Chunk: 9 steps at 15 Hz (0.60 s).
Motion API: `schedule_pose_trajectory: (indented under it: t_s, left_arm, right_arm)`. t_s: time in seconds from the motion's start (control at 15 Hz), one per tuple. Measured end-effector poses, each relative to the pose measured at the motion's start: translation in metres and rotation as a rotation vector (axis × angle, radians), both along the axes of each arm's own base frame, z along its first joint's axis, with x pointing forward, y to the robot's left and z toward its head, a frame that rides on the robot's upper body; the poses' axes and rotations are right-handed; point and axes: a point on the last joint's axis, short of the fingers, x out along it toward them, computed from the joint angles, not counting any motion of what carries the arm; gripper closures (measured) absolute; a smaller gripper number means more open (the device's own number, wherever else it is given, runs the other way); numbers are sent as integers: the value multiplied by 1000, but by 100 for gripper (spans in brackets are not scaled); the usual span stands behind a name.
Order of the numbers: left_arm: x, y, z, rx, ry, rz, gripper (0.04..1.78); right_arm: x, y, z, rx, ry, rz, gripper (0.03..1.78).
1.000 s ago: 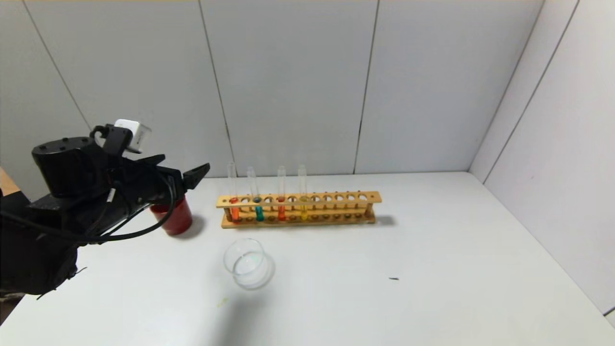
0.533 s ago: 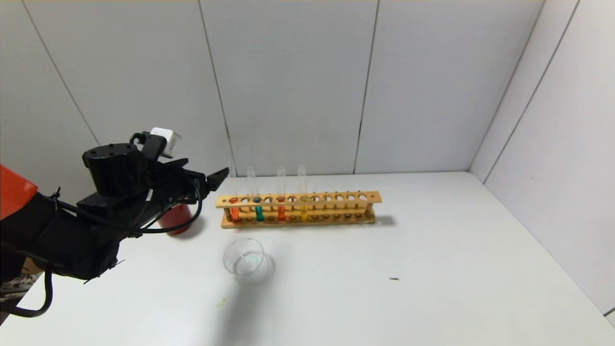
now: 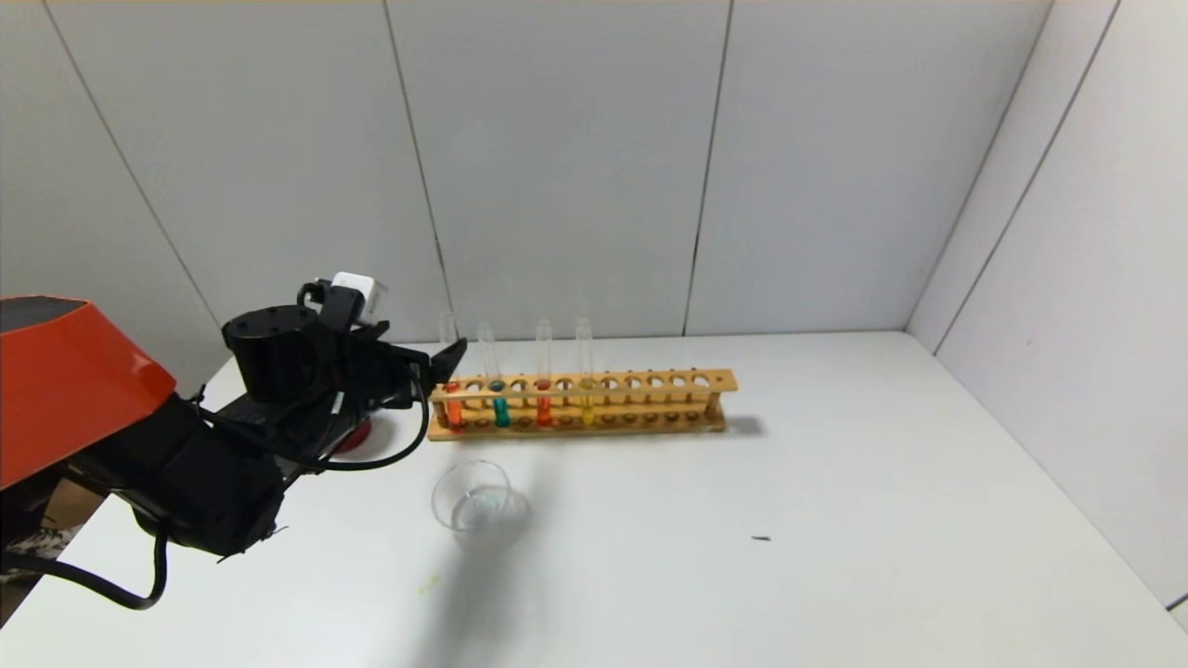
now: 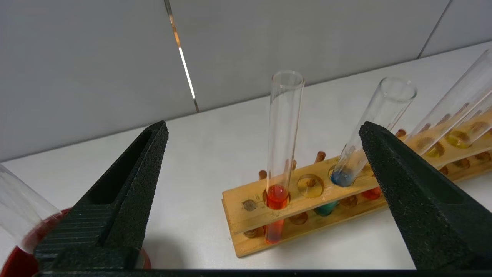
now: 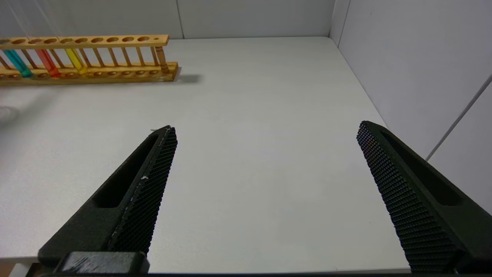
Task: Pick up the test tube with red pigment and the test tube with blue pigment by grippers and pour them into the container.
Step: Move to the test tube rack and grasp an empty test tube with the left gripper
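two fingers (image 4: pixel 142 192) of the left gripper (image 3: pixel 445 364) stand wide apart, empty, now just beside the rack's (image 3: pixel 650 382) end after closing in from over the red cup (image 3: pixel 351 436). the test tube with red pigment (image 4: pixel 280 154) sits framed between them, the test tube with blue pigment (image 4: pixel 365 142) next along. the container (image 3: pixel 473 501) waits nearer on the bench (image 3: pixel 835 557). the right gripper (image 5: pixel 265 154), also open, idles apart.

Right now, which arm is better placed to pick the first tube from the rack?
Left. The left gripper is open beside the rack's near end, facing the test tube with red pigment; the right gripper hangs over bare table.
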Motion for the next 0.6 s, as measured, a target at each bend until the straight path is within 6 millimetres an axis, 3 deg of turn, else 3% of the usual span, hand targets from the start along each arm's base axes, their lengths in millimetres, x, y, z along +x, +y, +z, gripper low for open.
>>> schedule_pose_trajectory:
  t_s: [0.6]
  left_arm:
    - [9, -2, -14, 4, 29, 1, 7]
  right_arm:
    - [0, 0, 0, 0, 0, 0, 10]
